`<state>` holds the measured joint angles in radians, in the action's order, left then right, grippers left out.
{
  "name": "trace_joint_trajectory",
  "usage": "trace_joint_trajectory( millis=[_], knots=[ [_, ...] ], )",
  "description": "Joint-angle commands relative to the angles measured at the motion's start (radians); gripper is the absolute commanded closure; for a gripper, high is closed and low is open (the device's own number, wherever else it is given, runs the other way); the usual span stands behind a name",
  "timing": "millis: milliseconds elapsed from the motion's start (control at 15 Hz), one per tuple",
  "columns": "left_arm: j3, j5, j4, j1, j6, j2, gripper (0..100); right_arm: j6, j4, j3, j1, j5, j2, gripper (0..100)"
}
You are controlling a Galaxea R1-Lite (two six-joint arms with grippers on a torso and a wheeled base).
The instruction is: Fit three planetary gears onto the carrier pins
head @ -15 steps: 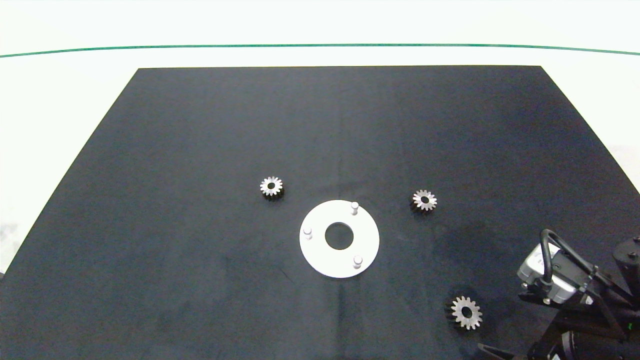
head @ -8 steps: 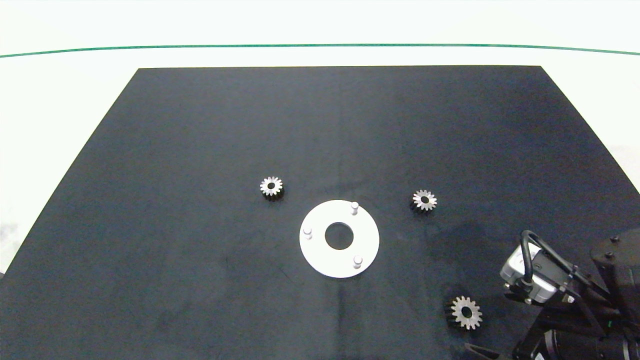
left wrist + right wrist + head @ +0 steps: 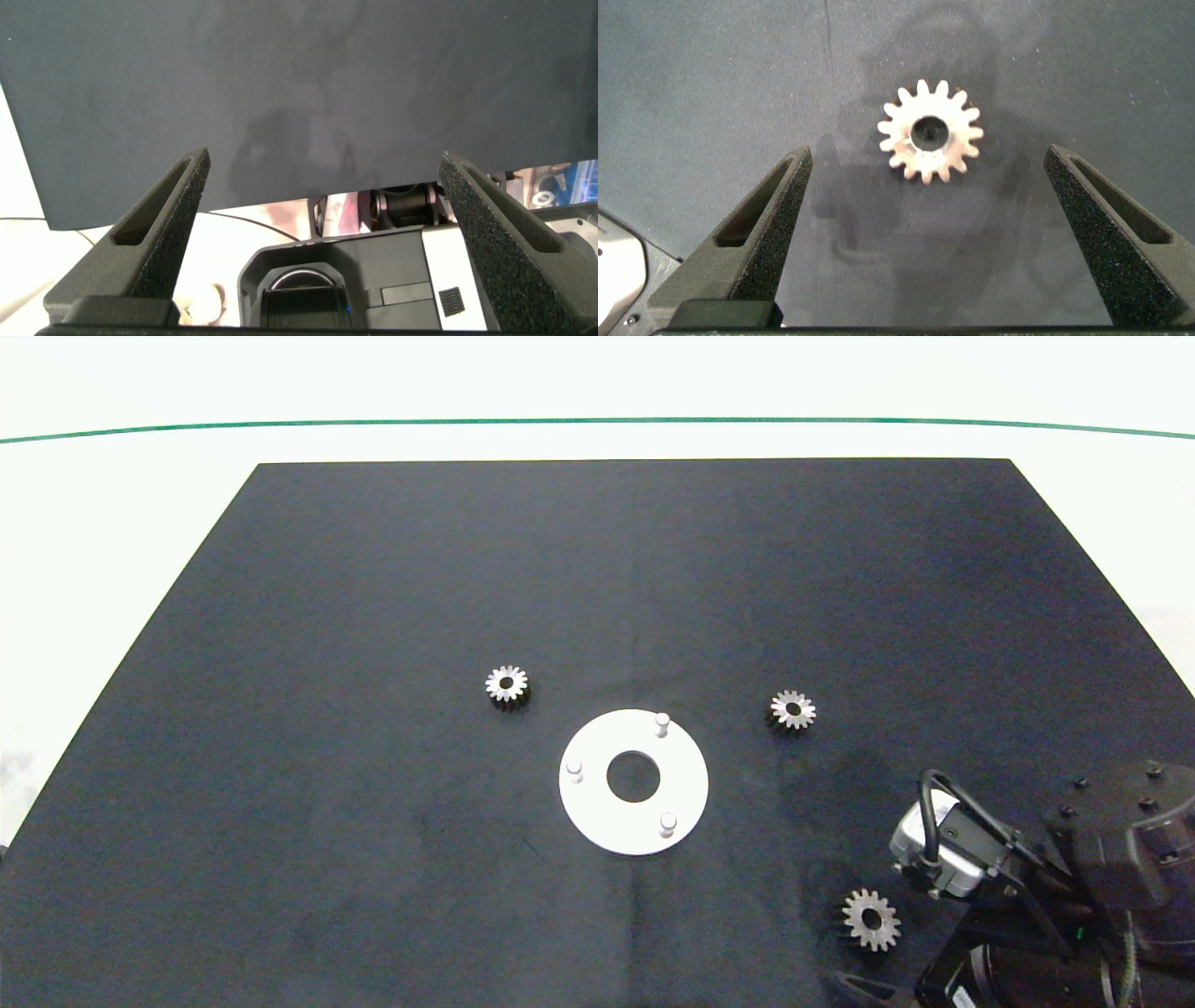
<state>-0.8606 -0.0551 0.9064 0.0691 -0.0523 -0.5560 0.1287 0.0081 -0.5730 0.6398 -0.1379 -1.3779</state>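
text: none legible | labels: none | brands: none | numbers: none | signs: none

Looks like a robotics lab bench: black mat (image 3: 373, 616) on a white table (image 3: 112, 541), green tape line (image 3: 597, 421), loose gear parts (image 3: 507, 685) set out.

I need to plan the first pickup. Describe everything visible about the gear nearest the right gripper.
The nearest gear is a small silvery metal spur gear with rounded teeth, a round centre bore and dark sides. It lies flat on the black mat, apart from the white disc and both other gears. In the right wrist view it sits ahead of the right gripper, between the lines of its open fingers; nothing touches it but the mat.
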Motion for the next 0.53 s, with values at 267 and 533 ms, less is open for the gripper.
trace_joint_trajectory(
  millis=[267,533],
  knots=[
    [0.000,0.000,0.000,0.000,-0.001,-0.001,0,0.000,-0.028,-0.001,0.004,-0.003,-0.040,0],
    [0.000,0.000,-0.001,0.000,-0.001,-0.001,0,0.000,-0.036,-0.001,0.004,-0.003,-0.050,4]
  ],
)
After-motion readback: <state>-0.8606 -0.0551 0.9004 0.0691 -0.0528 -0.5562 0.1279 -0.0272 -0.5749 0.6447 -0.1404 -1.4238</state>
